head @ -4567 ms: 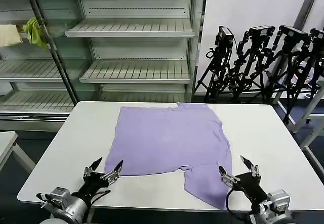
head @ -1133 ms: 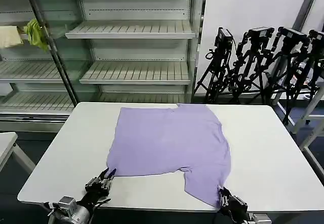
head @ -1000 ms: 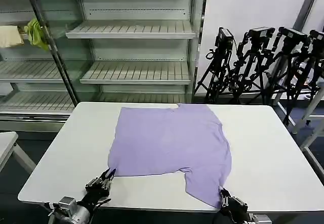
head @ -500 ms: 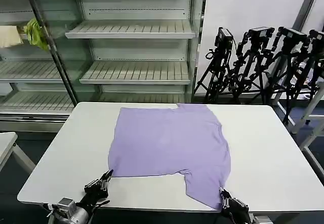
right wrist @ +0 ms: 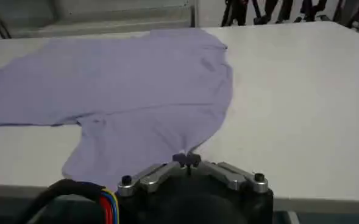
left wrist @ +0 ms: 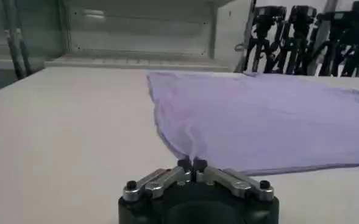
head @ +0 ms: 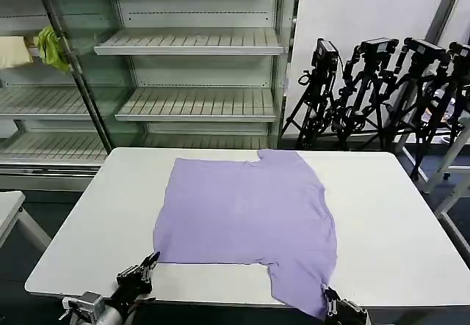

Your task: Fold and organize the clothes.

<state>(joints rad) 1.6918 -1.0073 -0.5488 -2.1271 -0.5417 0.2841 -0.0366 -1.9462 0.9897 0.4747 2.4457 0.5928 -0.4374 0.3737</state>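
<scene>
A lavender T-shirt (head: 250, 211) lies spread flat on the white table (head: 389, 215), plain side up, one sleeve reaching toward the front edge at the right. My left gripper (head: 150, 260) sits at the front left corner of the shirt, shut on that corner (left wrist: 191, 159). My right gripper (head: 327, 303) is at the table's front edge, shut on the tip of the shirt's front right corner (right wrist: 186, 157). The shirt (left wrist: 264, 122) stretches away from both grippers toward the far side (right wrist: 130, 85).
Behind the table stands an open metal shelf unit (head: 191, 68) with a yellow-green cloth (head: 48, 46) hanging at its left. Several black camera tripods (head: 382, 90) stand at the back right. A small table corner (head: 9, 207) shows at the left.
Both grippers closed on the shirt's front corners and have drawn back toward the table's front edge. The shirt's front hem has shifted forward and lies flatter than before.
</scene>
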